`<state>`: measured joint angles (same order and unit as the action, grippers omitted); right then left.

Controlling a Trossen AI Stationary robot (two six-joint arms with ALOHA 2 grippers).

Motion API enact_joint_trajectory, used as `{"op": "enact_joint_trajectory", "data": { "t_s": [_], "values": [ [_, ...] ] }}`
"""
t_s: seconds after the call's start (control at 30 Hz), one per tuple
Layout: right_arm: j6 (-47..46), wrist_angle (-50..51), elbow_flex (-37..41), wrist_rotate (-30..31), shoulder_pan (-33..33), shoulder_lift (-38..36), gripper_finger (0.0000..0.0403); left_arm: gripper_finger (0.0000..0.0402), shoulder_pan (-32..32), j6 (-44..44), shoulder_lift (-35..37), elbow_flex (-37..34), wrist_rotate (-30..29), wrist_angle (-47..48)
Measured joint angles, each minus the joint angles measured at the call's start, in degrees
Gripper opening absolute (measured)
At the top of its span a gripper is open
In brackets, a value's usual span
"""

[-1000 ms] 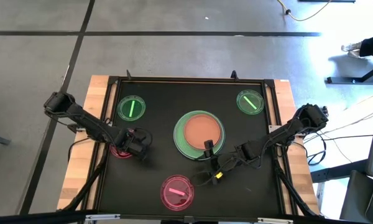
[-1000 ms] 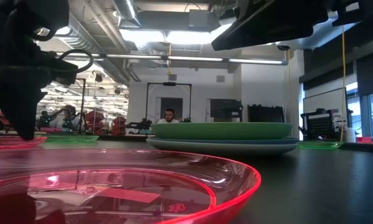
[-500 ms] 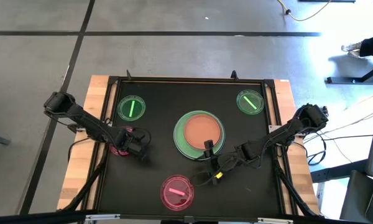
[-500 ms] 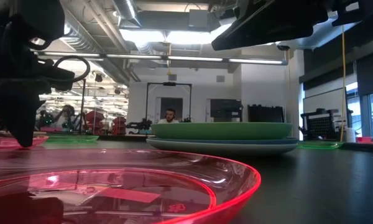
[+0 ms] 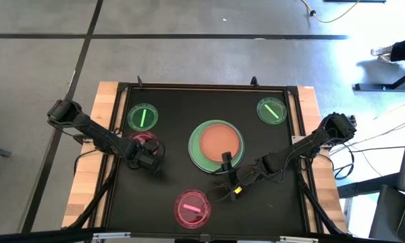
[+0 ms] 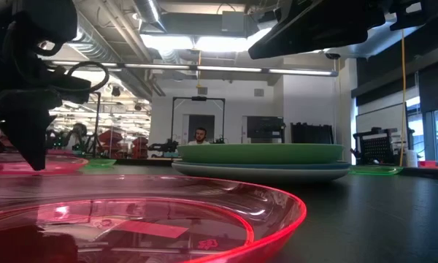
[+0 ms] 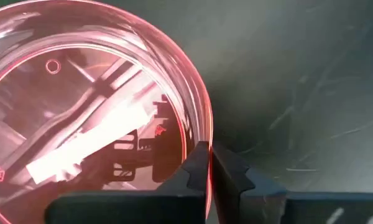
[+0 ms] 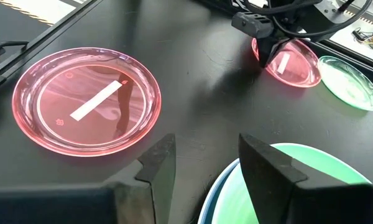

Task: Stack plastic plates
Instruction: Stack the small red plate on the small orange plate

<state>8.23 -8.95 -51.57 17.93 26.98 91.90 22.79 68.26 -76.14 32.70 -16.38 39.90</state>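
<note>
An orange round plastic plate (image 5: pixel 218 141) lies in the large green plate (image 5: pixel 196 150). Left of this stack, the left gripper (image 7: pixel 210 163) pinches a small translucent pink-red plate (image 7: pixel 81 106), now lifted. The right gripper (image 8: pixel 202 165) gapes beside the stack.

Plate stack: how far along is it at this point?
Done: orange plate sits on the big green plate at centre. In hand: left gripper pinches a pink plate by its rim. Left: another pink plate and two small green plates. Right gripper waits open.
</note>
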Motion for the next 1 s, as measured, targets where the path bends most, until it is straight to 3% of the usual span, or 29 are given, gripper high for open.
{"op": "enact_joint_trajectory", "data": {
  "t_s": [0.2, 0.53, 1.0],
  "values": [
    [0.0, 0.0, 0.0, 0.0, 0.0, 0.0, 0.0166, 0.0002, 0.0, -3.4, 0.0, 1.7, 0.3, -0.4],
    [0.0, 0.0, 0.0, 0.0, 0.0, 0.0, 0.0166, 0.0001, 0.4, -12.9, 0.0, 9.1, -5.4, -2.1],
    [0.0, 0.0, 0.0, 0.0, 0.0, 0.0, 0.0166, 0.0000, 0.6, -49.1, 0.0, 10.5, -8.3, -31.3]
  ]
}}
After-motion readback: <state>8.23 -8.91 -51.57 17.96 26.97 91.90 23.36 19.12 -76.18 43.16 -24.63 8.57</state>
